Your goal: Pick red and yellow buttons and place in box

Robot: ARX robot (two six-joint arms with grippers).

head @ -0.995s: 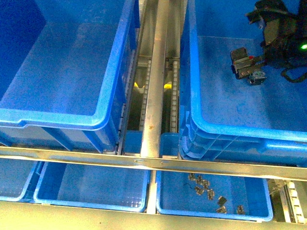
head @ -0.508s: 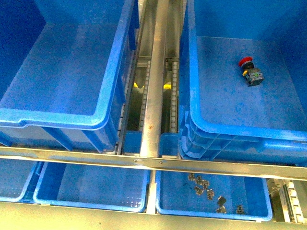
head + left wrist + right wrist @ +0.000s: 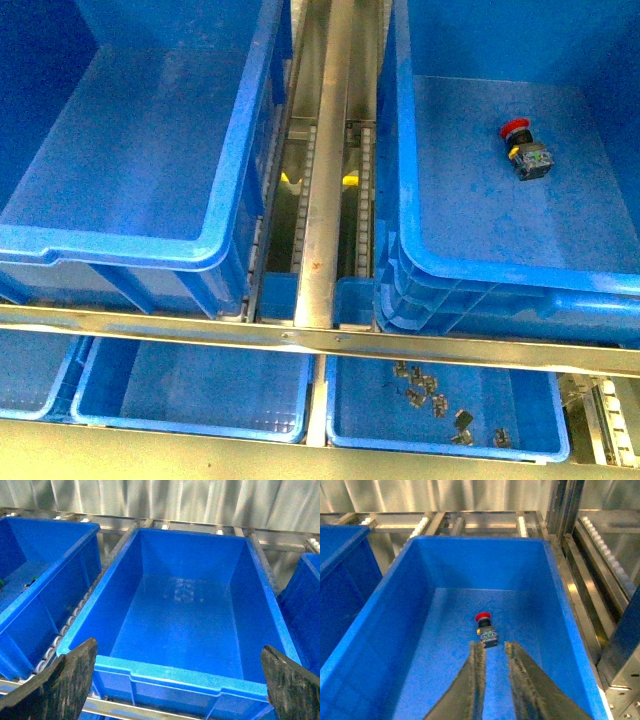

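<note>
Starting on the left: the left bin [image 3: 215,255] is empty, and the left gripper [image 3: 178,647] hangs above it with its jaws spread wide and nothing in them. Past the metal rail [image 3: 325,150], the box [image 3: 405,200] has the red button [image 3: 522,148] lying on its floor toward the far side, red cap away from the robot, well clear of the walls. So I'd say the red half is done.

The right gripper [image 3: 493,645] is drawn back, well away from that button, jaws nearly together with only a thin slit between them, and it's carrying nothing.

I can't spot the yellow button anywhere. There are yellowish bits down beside the rail, too small to call. The small tray [image 3: 340,425] at bottom right only holds little metal parts.

My advice for the next move:
- Bring the right arm straight up over the box rim before swinging.
- Spread the jaws well before coming down.
- Grab the yellow one by its blocky body, since the round cap would probably slip.
</note>
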